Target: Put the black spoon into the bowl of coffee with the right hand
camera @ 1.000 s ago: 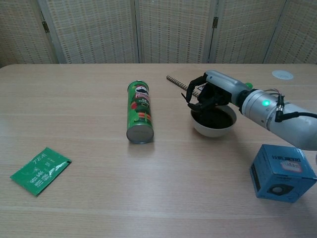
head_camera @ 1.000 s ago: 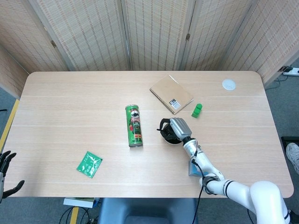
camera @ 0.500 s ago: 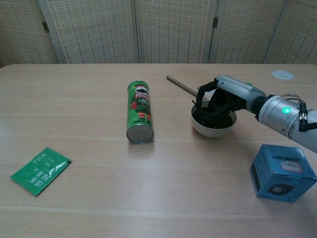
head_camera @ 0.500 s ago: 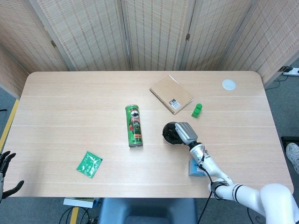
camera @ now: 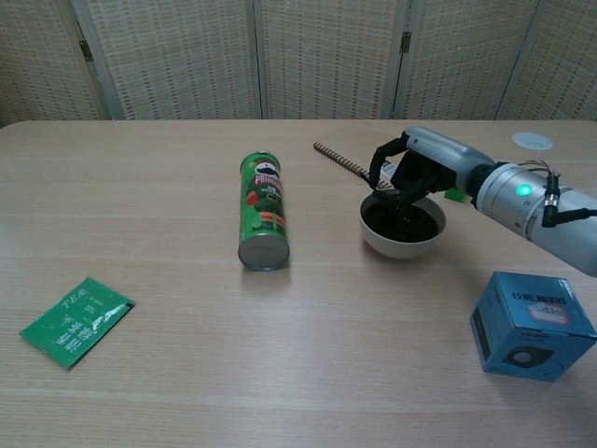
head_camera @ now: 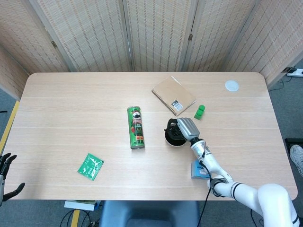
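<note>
The white bowl (camera: 401, 245) of dark coffee stands at mid-table, right of centre; in the head view the bowl (head_camera: 170, 141) is partly hidden under my right hand (head_camera: 184, 128). In the chest view the right hand (camera: 410, 170) hovers over the bowl's far rim, its fingers curled downward. Its fingertips pinch a small dark shape, the black spoon (camera: 390, 194), just above the coffee. The spoon is hard to make out against the black fingers and the dark liquid. My left hand (head_camera: 4, 165) hangs off the table's near-left corner with its fingers apart, holding nothing.
A green chip can (camera: 263, 210) lies on its side left of the bowl. A spiral notebook (head_camera: 173, 95) and a small green object (head_camera: 199, 112) lie behind the bowl. A blue box (camera: 532, 324) sits near the front right, a green tea packet (camera: 75, 320) at the front left, a white lid (head_camera: 231, 85) at the far right.
The right hand dipped down into the bowl half a second ago. It has since lifted a little and shifted toward the bowl's far rim. The left hand has not moved.
</note>
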